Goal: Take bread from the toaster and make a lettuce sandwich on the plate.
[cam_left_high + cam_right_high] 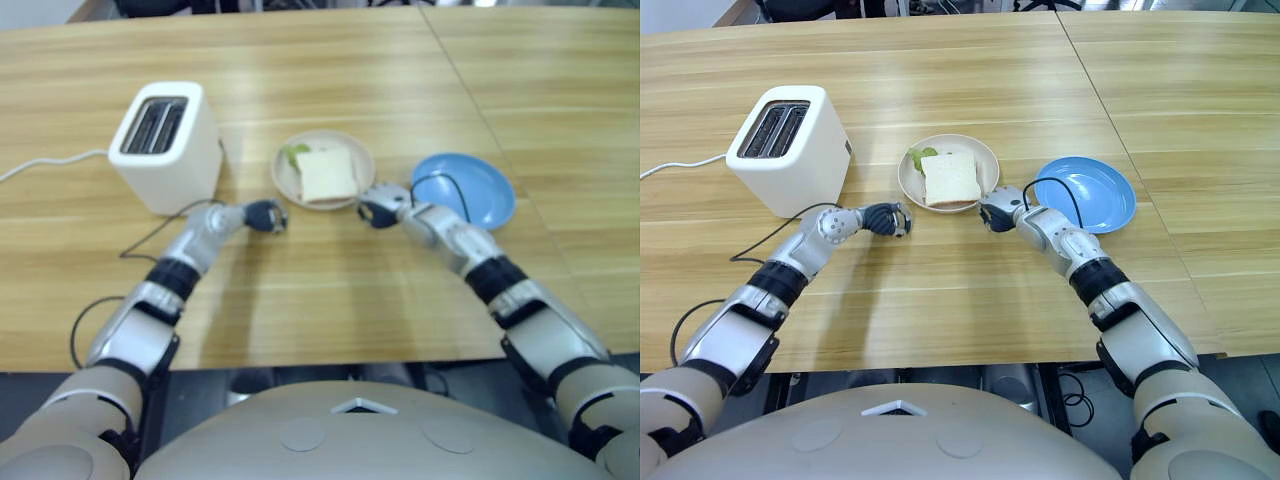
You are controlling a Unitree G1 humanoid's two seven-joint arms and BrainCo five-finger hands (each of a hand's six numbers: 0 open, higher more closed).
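- The left hand (885, 218) and the right hand (998, 210) are low over the table (940, 80), close to the robot. Both have their fingers curled in, and I see nothing held in either one.
- Just past the fingers, between the two hands, sits the plate (908, 182). The right hand is right by its near rim, though I cannot tell if it touches. The left hand is a bit off to the plate's left side.
- On the plate is a slice of bread (950, 180), lying flat. It is almost square, so no side is the long one.
- A bit of lettuce (920, 157) peeks out from under the bread at the far left corner.
- So the sandwich looks made, or nearly so. If it needs a push or a pat, the right hand is nearer and only has to go forward and a little left.
- Farther out on the left stands the toaster (790, 145). Its slots look dark, and I cannot tell if bread is inside.
- On the right, near the right arm, is a blue plate (1110, 190).
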